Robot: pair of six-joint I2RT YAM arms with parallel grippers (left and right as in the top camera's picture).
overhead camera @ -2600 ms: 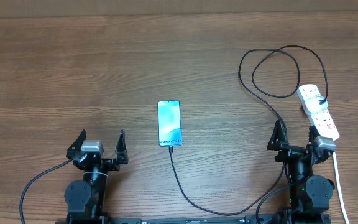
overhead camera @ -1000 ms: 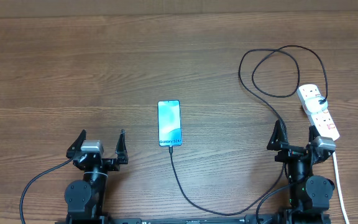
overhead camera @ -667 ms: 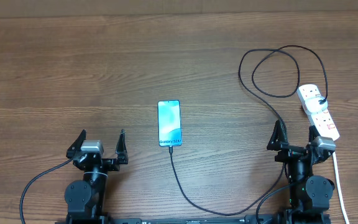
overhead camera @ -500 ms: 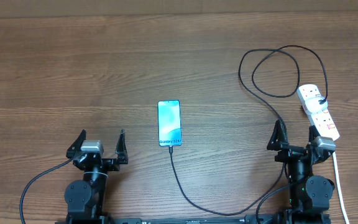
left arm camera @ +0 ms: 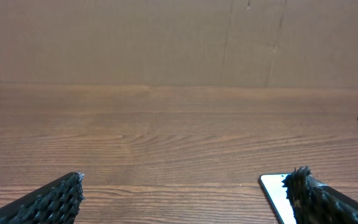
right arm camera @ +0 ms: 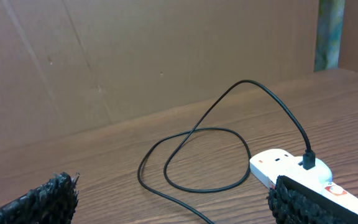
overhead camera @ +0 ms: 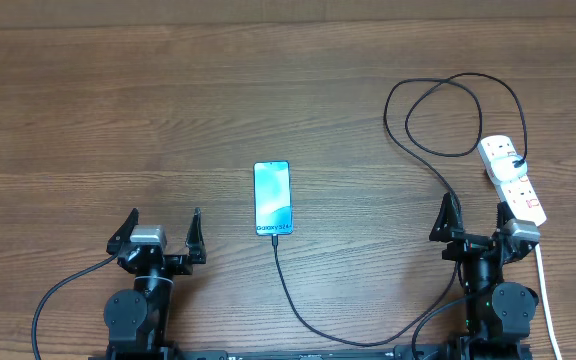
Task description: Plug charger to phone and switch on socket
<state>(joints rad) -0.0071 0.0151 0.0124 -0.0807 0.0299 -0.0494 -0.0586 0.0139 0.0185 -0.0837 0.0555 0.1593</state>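
The phone (overhead camera: 273, 198) lies face up mid-table, light blue screen, with "Galaxy S24" text at its near end. The black charger cable (overhead camera: 438, 160) runs from the phone's near end, curves along the front, loops at the back right and is plugged into the white socket strip (overhead camera: 513, 180) at the right. My left gripper (overhead camera: 161, 232) is open and empty, left of the phone; the phone's corner (left arm camera: 275, 194) shows by its right finger. My right gripper (overhead camera: 475, 220) is open and empty, just before the strip (right arm camera: 291, 167) and cable loop (right arm camera: 197, 155).
The strip's white cord (overhead camera: 546, 300) runs down the right side to the front edge. A brown cardboard wall (left arm camera: 179, 37) stands behind the wooden table (overhead camera: 168, 100).
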